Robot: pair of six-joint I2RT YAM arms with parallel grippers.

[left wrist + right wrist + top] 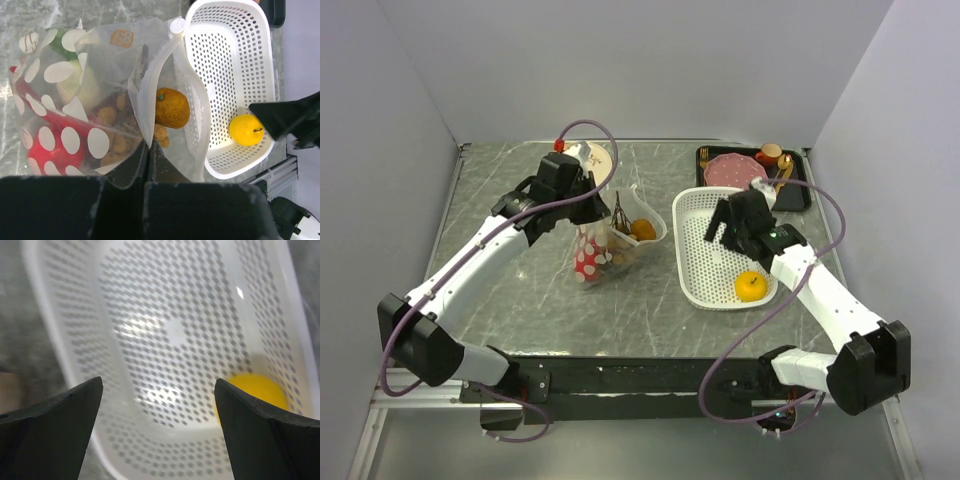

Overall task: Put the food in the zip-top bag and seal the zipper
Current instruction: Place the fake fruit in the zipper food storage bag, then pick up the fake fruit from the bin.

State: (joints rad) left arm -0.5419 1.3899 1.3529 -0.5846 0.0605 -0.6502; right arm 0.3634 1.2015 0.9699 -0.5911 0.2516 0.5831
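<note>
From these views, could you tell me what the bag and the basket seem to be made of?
The bag looks like thin clear plastic film, glossy: contents show through and it creases. The basket is probably stiff white moulded plastic, with even holes.

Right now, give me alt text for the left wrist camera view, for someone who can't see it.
The left tool pinches the mouth edge of a clear dotted zip-top bag, which gapes open, showing a brown-orange fruit, small nuts and red pieces inside. To the right, a white perforated basket holds one yellow fruit.
</note>
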